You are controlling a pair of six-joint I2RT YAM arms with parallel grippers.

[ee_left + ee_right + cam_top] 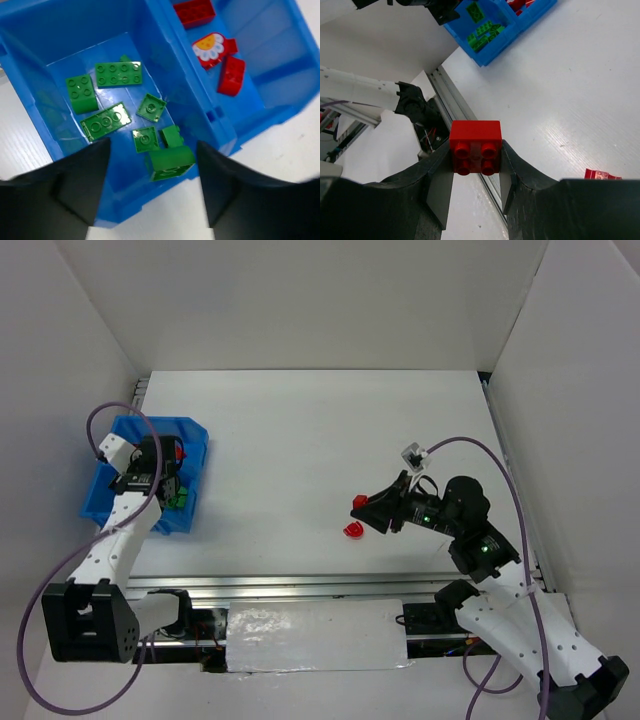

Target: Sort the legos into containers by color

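Note:
The blue bin (pixel 118 432) stands at the table's left; its middle wall (pixel 175 60) splits it. Several green legos (pixel 117 74) lie in one compartment, and three red ones (pixel 231 75), one with a flower print, lie in the other. My left gripper (pixel 153 146) hangs open over the green side (pixel 180 498). A green brick (pixel 171 162) is falling between the fingers, touching neither. My right gripper (pixel 475 150) is shut on a red four-stud brick (pixel 475 135), held above the table's right half (pixel 359 502). A second red piece (pixel 351 530) lies on the table beneath it.
An aluminium rail (pixel 300 585) runs along the table's near edge, with cables and the arm bases behind it. White walls enclose the table on three sides. The bin sits close to the left wall.

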